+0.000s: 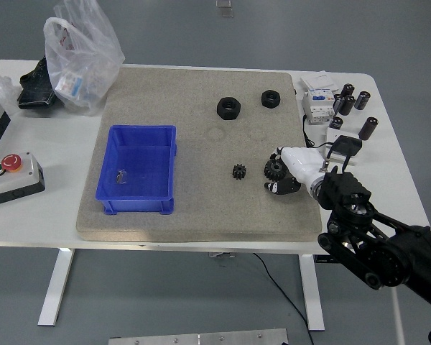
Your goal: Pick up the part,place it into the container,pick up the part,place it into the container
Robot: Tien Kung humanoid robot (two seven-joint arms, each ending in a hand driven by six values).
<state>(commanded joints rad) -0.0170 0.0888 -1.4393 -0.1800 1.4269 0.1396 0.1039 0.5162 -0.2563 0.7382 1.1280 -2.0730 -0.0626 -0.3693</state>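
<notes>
A blue container (138,169) stands on the left half of the beige mat, with a small grey part (120,177) lying in it. Two black hex nuts (229,108) (271,98) sit at the mat's far right. A small black gear (238,171) lies mid-mat. Right of it, a larger black gear (275,169) sits against my right hand (286,172), whose white-and-black fingers curl around it from the right. It looks to be resting on the mat. My left arm is out of sight.
A clear plastic bag (79,54) and a black object (36,90) lie at the table's far left. A grey button box (11,176) sits at the left edge. Black cylinders (355,100) and a white electrical module (318,104) crowd the far right corner.
</notes>
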